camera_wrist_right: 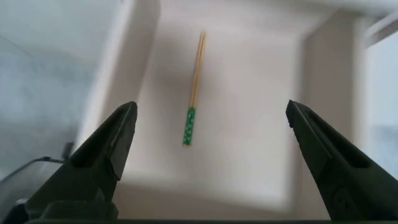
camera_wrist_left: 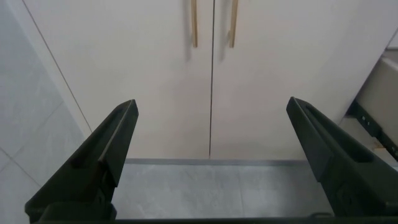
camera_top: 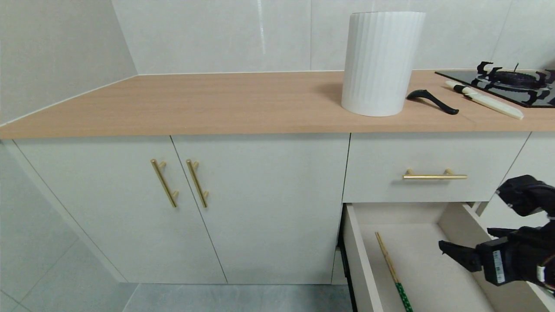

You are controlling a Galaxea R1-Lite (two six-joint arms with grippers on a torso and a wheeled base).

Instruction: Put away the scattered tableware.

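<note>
Right gripper [camera_wrist_right: 211,109]: jaws spread wide, nothing between them. It hangs above the open drawer [camera_top: 360,255], at that drawer's right side, looking down into it.

Left gripper [camera_wrist_left: 211,102]: jaws likewise spread wide and empty. It is low, facing the cabinet doors [camera_wrist_left: 155,93] and the floor in front of them, well apart from any tableware.

Drawer contents: one pair of chopsticks [camera_wrist_right: 196,87] with a green patterned end lies flat on the drawer floor, nearer the left wall, clear of both grippers. No other item is visible in the part of the drawer that can be seen. The drawer above it [camera_top: 433,167] is closed.

Countertop [camera_top: 217,104]: a black utensil [camera_top: 431,100] lies just beside the white ribbed container [camera_top: 381,65], on its right. A knife [camera_top: 485,100] with a pale blade or sheath lies further right, close to the edge of the stove [camera_top: 511,82]. Whether the black utensil touches the container cannot be determined.

Assessment: the task appears partly complete. The chopsticks count as stowed. The black utensil and the knife remain out and, by my reading, are the outstanding items. The drawer also stands open and would need closing last. With both grippers empty, the likely next step is a reach up to the countertop for one of the two remaining items.
</note>
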